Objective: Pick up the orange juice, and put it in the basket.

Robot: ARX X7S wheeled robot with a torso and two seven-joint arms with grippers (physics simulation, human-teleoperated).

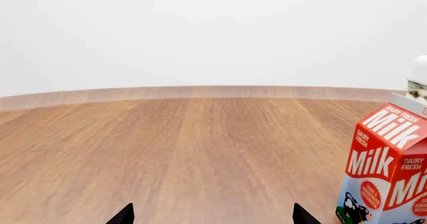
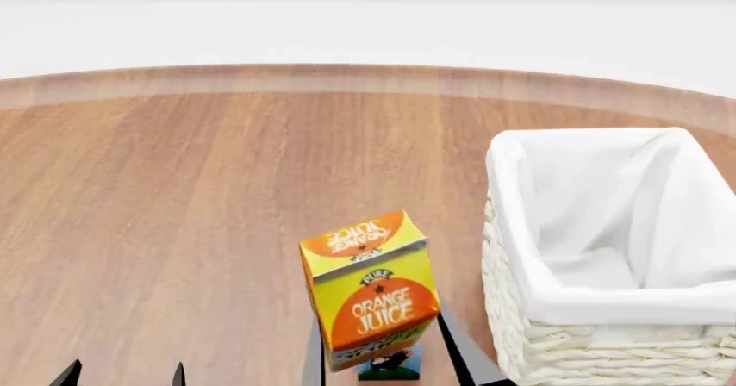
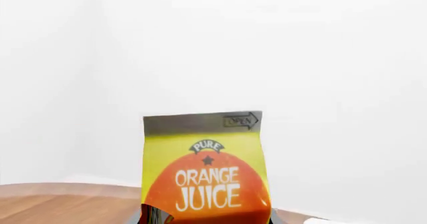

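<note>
Table (image 2: 172, 196): round wooden top with a pale rim, carrying everything in view.
Basket (image 2: 598, 304): white wicker with cloth lining, at the head view's right, nothing visible inside.
Orange juice (image 2: 371, 287): tilted and raised, just left of the basket and outside it; the carton fills the right wrist view's centre (image 3: 205, 171).
Milk carton (image 1: 387, 171): red and white, upright on the wood, beside the left arm's reach.
Right gripper (image 2: 380, 351): dark fingers clenched on both sides of the orange juice.
Left gripper (image 1: 212, 216): fingertips spread apart, grasping nothing.
</note>
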